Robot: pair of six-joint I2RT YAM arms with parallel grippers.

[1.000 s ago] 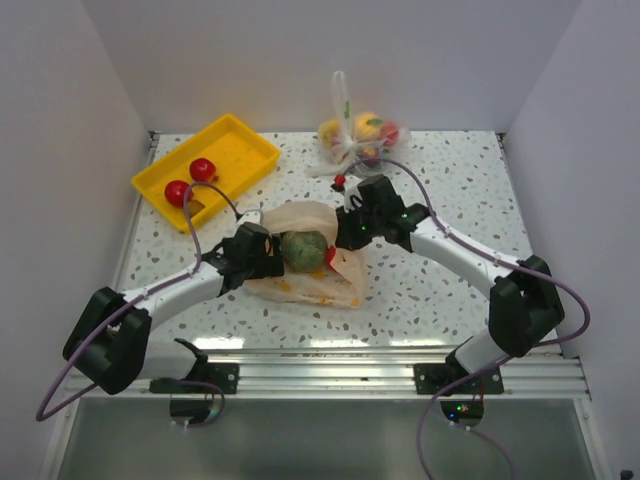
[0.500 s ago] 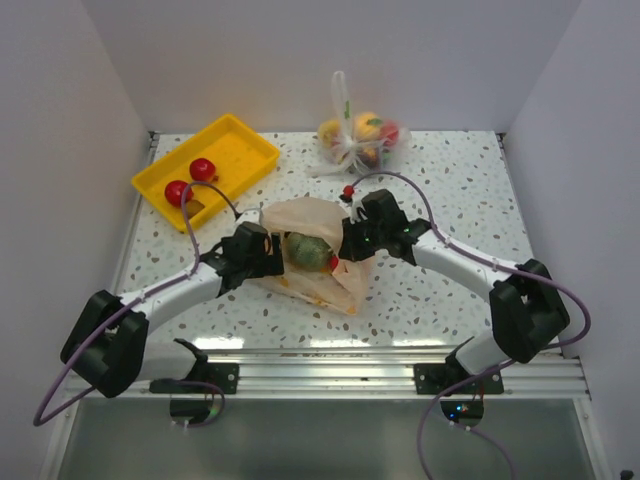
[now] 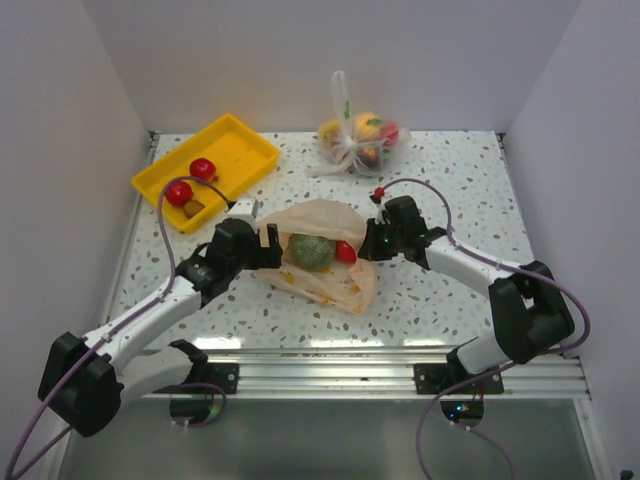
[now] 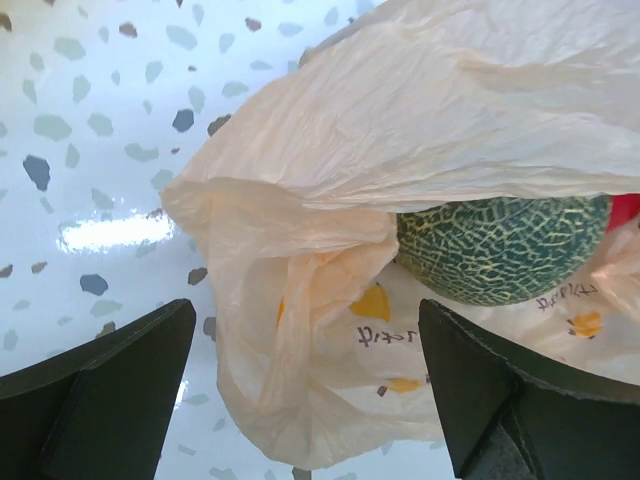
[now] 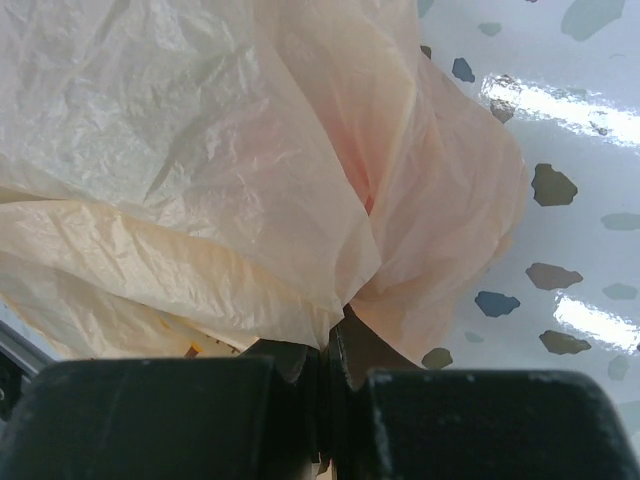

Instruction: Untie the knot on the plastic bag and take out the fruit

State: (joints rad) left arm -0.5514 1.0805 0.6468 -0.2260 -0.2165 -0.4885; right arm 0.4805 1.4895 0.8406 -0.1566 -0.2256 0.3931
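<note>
Plastic this thin could tear where the right claw pinches the plastic bag on the surface. Left claw gapes wide at its mouth, and the green fruit might roll out.

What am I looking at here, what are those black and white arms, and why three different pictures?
These are two robot arms bolted to a speckled table, each ending in a two-finger gripper. The wide picture looks down from above and behind them; the other two come from cameras on the wrists. The right gripper is pinched shut on an edge of the plastic bag. The left gripper is open, its fingers spread either side of the bag's edge. Inside lie a green fruit and a red fruit. Farther back are a yellow tray holding two red fruits and a small brown one, and a clear bag of fruit.
</note>
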